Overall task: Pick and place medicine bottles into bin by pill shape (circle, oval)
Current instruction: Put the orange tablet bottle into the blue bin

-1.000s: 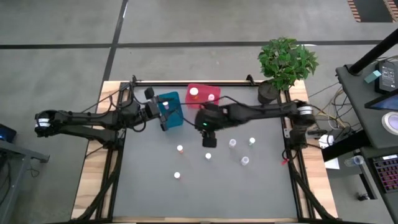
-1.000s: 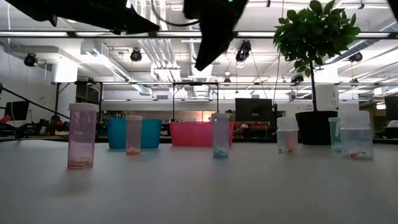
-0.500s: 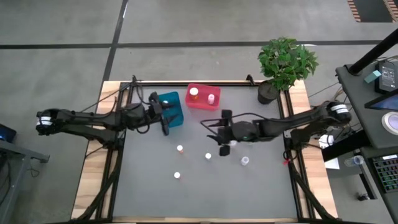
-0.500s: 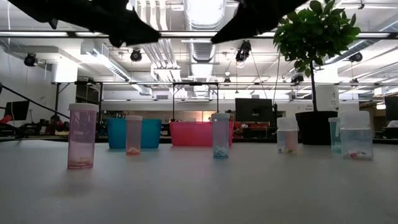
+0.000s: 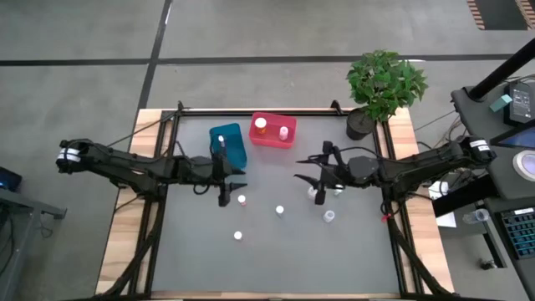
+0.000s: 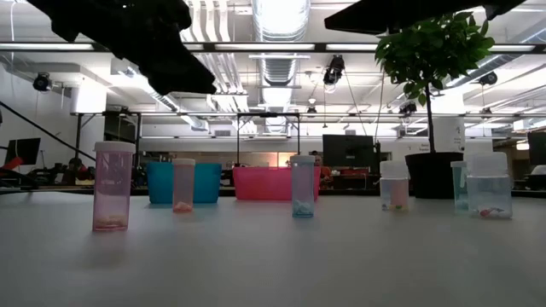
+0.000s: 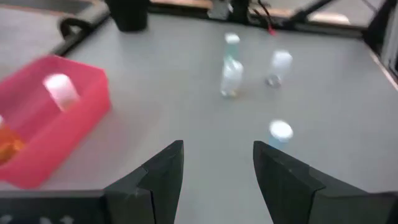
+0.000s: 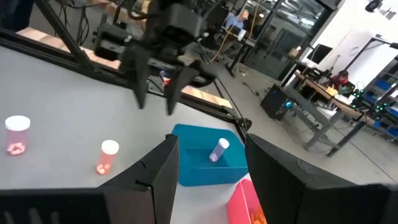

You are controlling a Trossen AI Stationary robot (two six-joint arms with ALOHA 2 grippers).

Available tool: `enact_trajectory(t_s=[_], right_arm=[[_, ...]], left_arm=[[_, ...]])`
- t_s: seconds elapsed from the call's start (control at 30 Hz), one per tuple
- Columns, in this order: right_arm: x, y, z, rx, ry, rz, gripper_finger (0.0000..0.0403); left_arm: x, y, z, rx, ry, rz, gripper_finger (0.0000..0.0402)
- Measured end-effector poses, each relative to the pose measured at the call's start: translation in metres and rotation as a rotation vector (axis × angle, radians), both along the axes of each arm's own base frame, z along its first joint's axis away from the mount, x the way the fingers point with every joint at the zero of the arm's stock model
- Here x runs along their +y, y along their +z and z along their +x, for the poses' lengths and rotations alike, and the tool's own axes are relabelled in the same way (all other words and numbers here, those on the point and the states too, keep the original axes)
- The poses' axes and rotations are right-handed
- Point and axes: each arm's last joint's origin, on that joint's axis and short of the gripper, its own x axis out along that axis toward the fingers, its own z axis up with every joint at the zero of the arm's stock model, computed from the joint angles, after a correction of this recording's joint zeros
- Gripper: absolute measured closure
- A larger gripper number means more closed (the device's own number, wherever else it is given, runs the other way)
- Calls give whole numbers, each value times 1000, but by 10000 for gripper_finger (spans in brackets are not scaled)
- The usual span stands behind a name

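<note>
Several small white-capped medicine bottles stand upright on the grey table: (image 5: 242,201), (image 5: 279,210), (image 5: 238,236), (image 5: 328,216), (image 5: 338,191). One bottle (image 5: 221,140) lies in the blue bin (image 5: 236,150). An orange bottle (image 5: 261,125) and a white bottle (image 5: 283,131) lie in the red bin (image 5: 272,140). My left gripper (image 5: 231,184) hangs open just in front of the blue bin, its fingers (image 7: 168,171) with nothing between them. My right gripper (image 5: 306,181) hangs open right of centre, pointing level toward the blue bin (image 8: 208,163).
A potted plant (image 5: 380,84) stands at the far right corner of the table. A dark frame rail (image 5: 251,111) runs along the far edge behind the bins. In the low view, both arms (image 6: 136,34) hang well above the bottles (image 6: 302,185).
My right gripper has drawn back from the table's middle, in front of the red bin, toward the right edge and has tipped from pointing down to level. My left gripper has come away from the blue bin toward the near edge, sunk a little and rolled.
</note>
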Motion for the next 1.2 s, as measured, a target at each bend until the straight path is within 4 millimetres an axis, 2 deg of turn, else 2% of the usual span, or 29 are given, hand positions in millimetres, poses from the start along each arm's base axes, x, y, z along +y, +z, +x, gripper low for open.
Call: enact_trajectory(t_s=[0.13,0.4,0.53,0.8,1.2], right_arm=[[-1,-2,-7,-6,1,-3,230],[-1,-10,-4,21,0,5,231],[0,-14,0,33,2,9,232],[1,-19,4,50,0,18,236],[0,-20,4,52,-5,28,235]], left_arm=[[-12,-8,1,123,-40,-16,226],[-30,-35,14,361,-99,-46,226],[-33,-43,23,402,-109,-37,226],[-33,-51,27,435,-114,-5,226],[-32,-52,27,434,-95,50,226]])
